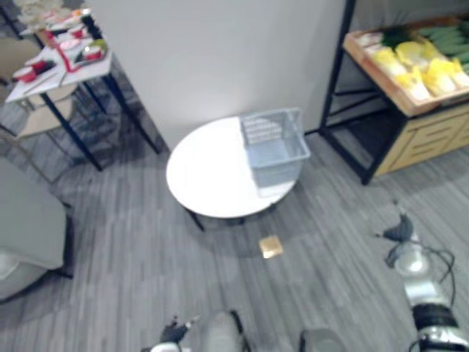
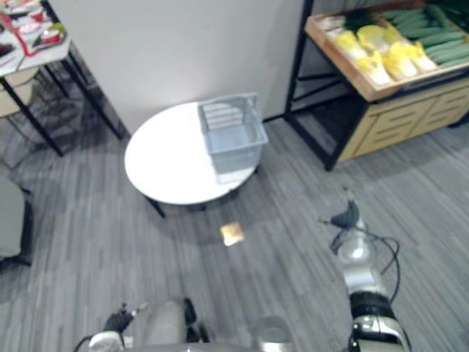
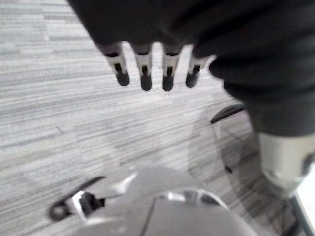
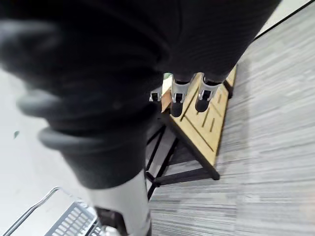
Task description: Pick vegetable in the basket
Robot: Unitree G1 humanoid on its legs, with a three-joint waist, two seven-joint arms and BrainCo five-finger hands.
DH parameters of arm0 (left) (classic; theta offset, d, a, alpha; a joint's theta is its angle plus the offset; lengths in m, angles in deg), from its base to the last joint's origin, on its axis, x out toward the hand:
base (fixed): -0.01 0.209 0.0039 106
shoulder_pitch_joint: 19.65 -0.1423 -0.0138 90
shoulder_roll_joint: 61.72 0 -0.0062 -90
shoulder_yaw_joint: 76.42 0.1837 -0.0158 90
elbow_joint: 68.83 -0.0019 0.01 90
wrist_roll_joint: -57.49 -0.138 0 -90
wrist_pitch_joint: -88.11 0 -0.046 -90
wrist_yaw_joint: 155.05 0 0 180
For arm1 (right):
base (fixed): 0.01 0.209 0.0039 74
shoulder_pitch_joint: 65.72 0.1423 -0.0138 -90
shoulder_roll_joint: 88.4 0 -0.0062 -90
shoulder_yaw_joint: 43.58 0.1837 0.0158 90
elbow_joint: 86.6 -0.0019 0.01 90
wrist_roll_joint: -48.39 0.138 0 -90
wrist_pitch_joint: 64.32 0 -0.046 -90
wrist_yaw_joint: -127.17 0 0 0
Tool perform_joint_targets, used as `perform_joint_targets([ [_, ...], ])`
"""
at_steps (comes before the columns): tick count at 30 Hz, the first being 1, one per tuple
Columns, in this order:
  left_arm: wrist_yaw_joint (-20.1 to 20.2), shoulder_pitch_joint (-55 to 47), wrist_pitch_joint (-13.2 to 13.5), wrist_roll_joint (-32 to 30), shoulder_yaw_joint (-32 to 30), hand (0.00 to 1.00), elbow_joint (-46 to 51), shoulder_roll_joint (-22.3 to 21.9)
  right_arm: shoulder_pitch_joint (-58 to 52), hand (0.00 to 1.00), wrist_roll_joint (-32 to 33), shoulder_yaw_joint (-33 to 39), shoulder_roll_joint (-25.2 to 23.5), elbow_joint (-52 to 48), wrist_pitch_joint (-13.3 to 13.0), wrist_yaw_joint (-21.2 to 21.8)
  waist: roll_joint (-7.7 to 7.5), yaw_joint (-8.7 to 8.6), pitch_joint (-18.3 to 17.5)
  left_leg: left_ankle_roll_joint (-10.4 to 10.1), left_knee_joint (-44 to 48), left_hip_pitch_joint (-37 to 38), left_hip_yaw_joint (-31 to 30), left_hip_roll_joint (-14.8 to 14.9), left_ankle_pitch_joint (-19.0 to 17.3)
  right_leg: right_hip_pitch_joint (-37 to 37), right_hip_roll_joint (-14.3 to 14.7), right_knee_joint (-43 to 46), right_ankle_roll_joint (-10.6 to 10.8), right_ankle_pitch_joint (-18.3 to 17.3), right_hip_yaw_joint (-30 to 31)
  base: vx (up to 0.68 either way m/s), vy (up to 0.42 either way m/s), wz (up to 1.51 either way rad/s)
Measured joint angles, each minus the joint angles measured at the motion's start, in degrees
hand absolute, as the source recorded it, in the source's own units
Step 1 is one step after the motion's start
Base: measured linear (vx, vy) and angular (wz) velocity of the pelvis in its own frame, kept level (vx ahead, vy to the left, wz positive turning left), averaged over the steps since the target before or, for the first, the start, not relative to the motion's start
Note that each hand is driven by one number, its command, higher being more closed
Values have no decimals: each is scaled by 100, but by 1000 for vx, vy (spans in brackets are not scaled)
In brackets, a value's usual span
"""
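Two hands hang low at our sides, both over the grey striped floor. The left hand (image 3: 144,66) has its fingers straight and slightly spread, holding nothing. The right hand (image 4: 204,96) is the same, its fingers straight and empty and aimed toward the wooden stand.

A little ahead, one small tan square (image 2: 232,234) lies flat on the floor, just in front of one round white bench (image 2: 157,172). One pale grey basket (image 2: 231,136) stands upright on the bench's far right part and reaches its rim.

The vegetables (image 2: 399,57) lie farther off, in the sloping tray of the wooden stand (image 2: 366,92) on its black frame. They are ahead of the right hand and to its right, well apart from it and from the basket. We count about five yellow leafy heads (image 2: 370,35), lengthwise roughly toward us. Beside them lies a bunch of dark green cucumbers (image 2: 432,33) with their long axes across the tray. We cannot count these exactly.

At the far left, another bench (image 1: 44,77) carries red and white dishes.
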Motion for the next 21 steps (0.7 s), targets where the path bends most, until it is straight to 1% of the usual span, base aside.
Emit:
perform_joint_targets([
  [1,-2,-6,0,0,0,0,-14,-8,62,0,-52,-23,58,-6,0,-8,-3,-1,2,1,-527,-8,76,-114,115,90,-33,-69,50,-25,-55,438,149,31],
  [2,-3,-13,-2,0,0,0,-28,-27,178,0,-123,-40,190,-51,-1,-19,9,-3,-5,34,-1563,-22,89,-311,486,243,-64,-158,203,-99,-139,452,186,22],
  [3,-6,-59,-4,-1,-2,0,-31,-39,319,0,-174,-116,310,-123,-1,-28,52,29,-23,98,-2276,23,32,-370,1016,369,-45,-144,382,-252,-147,469,201,10],
  [4,-14,-106,-10,-2,-20,0,-46,-44,377,0,-176,-172,322,-164,-1,-48,71,60,-39,217,-2307,126,27,-422,1409,450,-81,-115,453,-329,-93,592,252,-2],
  [5,-19,-122,-13,-12,-82,0,-40,-62,404,0,-186,-248,301,-254,-63,-61,-173,122,-62,484,-2249,206,66,-641,1296,569,-256,-122,463,-351,-77,503,202,6],
  [6,-17,-93,-11,-37,-141,0,-26,-123,469,0,-291,-259,333,-313,-135,-45,-353,163,-66,587,-2015,196,63,-779,1028,606,-427,-15,467,-324,-49,498,190,14],
  [7,-10,-94,-13,-52,-156,0,-33,-164,530,0,-352,-261,336,-326,-148,-45,-409,179,-68,677,-1895,207,68,-835,930,603,-505,146,469,-323,10,497,172,22],
  [8,0,-110,-22,-60,-212,0,-43,-118,662,0,-429,-272,338,-332,-152,-47,-485,216,-49,751,-1757,371,83,-949,711,545,-639,736,455,-268,125,498,168,20],
  [9,-1,-131,-23,-67,-207,0,-43,-110,747,0,-518,-318,359,-326,-151,-47,-490,223,-46,754,-1753,570,57,-1033,559,352,-720,1450,468,-97,260,675,199,18],
  [10,0,-184,-36,-70,-179,0,-46,-95,889,0,-571,-595,388,-313,-154,-46,-496,240,-30,759,-1917,1010,32,-1122,394,-100,-789,2866,580,433,593,371,97,10],
  [11,0,-186,-48,-71,-163,0,-52,-83,916,0,-574,-664,392,-311,-158,-47,-508,242,-22,748,-1959,1119,21,-1145,368,-209,-780,3171,639,466,663,414,71,15],
  [12,2,-163,-59,-71,-128,0,-108,-36,996,0,-616,-885,398,-283,-184,-42,-493,237,-12,727,-2123,1451,-102,-1168,331,-595,-718,4142,596,436,810,321,-5,25],
  [13,-1,-152,-55,-71,-65,0,-127,-14,1088,0,-622,-1058,401,-259,-179,-35,-466,242,-2,721,-2359,1760,-160,-1158,333,-954,-666,4600,384,323,774,373,-17,34],
  [14,-7,-137,-57,-70,12,0,-140,9,1165,0,-622,-1148,418,-261,-188,-39,-445,233,11,706,-2493,1901,-224,-1128,337,-1172,-672,4567,224,244,685,327,-56,31],
  [15,-7,-101,-56,-70,52,0,-139,23,1244,0,-621,-1166,429,-236,-209,-40,-436,234,19,663,-2622,2005,-294,-1090,352,-1415,-696,4334,96,169,603,236,-92,37],
  [16,-6,-24,-57,-70,71,0,-138,21,1332,0,-621,-1166,471,-203,-206,-43,-419,222,30,589,-2741,2067,-408,-1032,379,-1648,-747,3734,-13,105,442,228,-110,45],
  [17,-1,57,-49,-69,81,0,-133,23,1377,0,-621,-1168,553,-191,-206,-42,-396,218,44,514,-2759,2061,-519,-964,379,-1748,-765,3053,-37,98,318,221,-161,51],
  [18,4,131,-47,-69,103,0,-132,38,1432,0,-620,-1169,621,-167,-204,-35,-367,217,66,421,-2759,2045,-612,-887,362,-1772,-746,2337,-14,122,246,218,-208,51],
  [19,30,188,-41,-70,135,0,-127,67,1502,0,-621,-1168,690,-156,-197,-17,-369,211,65,278,-2750,2007,-714,-819,365,-1778,-668,1325,92,269,218,218,-225,50],
  [20,43,213,-38,-76,140,0,-117,100,1535,0,-626,-1170,729,-152,-194,-7,-407,206,46,134,-2734,1962,-749,-806,349,-1715,-627,534,68,723,222,173,-190,43],
  [21,53,212,-36,-109,176,0,-92,144,1554,0,-626,-1171,738,-151,-185,-4,-470,223,28,65,-2734,1937,-807,-836,327,-1707,-647,217,76,1136,220,245,-327,40],
])
